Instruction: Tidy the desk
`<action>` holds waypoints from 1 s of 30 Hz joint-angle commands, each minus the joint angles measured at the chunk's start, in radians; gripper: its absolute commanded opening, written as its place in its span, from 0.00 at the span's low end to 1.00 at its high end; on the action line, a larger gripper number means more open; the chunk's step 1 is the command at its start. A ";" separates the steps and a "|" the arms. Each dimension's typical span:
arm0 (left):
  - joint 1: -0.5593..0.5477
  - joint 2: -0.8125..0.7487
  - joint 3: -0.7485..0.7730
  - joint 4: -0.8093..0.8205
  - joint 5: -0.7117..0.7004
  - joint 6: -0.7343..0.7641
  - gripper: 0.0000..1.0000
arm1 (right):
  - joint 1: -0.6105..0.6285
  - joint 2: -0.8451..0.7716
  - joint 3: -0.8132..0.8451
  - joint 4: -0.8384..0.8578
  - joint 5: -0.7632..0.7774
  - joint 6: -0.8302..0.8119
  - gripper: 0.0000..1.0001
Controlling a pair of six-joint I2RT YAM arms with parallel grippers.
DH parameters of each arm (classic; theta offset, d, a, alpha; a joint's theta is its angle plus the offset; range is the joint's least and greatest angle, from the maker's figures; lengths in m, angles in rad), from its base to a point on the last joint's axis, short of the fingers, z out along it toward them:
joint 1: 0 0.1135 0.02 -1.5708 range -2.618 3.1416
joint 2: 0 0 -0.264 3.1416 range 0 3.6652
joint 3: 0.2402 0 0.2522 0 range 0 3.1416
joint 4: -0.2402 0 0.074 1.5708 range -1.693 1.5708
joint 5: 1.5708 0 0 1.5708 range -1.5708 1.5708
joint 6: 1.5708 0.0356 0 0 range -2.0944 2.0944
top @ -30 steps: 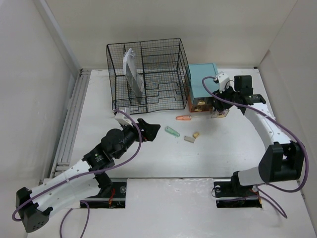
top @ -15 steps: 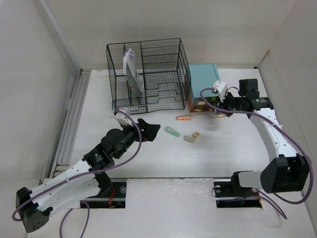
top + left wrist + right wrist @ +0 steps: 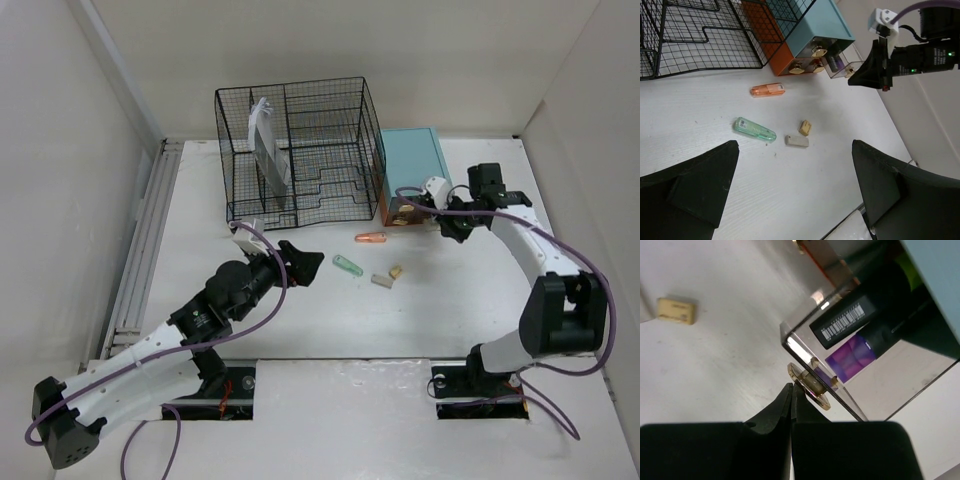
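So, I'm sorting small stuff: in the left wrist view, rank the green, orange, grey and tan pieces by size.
1. green piece
2. orange piece, close; green sits nearer
3. grey piece
4. tan piece

The black wire-mesh rack [image 3: 295,150] stands at the back of the desk [image 3: 440,310], a flat white matte tabletop. Plain white walls close in behind the rack [image 3: 330,50], to its left [image 3: 60,200] and to its right [image 3: 600,120]. Behind and left of the rack rises a pale corner post [image 3: 115,65]. Left of the rack a grey ribbed rail [image 3: 145,240] runs along the wall's foot. The light is even, and the shadows beside the rack are soft.
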 commanded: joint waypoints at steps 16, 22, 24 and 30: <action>0.000 -0.014 -0.047 0.069 0.014 -0.015 0.94 | -0.007 0.169 0.168 0.351 0.159 0.217 0.00; 0.000 0.061 -0.080 0.187 0.091 -0.050 0.72 | -0.007 0.004 0.106 0.215 -0.037 0.167 0.05; 0.000 0.099 -0.091 0.225 0.100 -0.051 0.55 | 0.002 -0.089 0.038 0.294 -0.011 0.193 0.33; 0.000 0.384 -0.024 0.403 0.207 -0.051 0.00 | 0.002 -0.200 -0.074 0.302 -0.047 0.384 1.00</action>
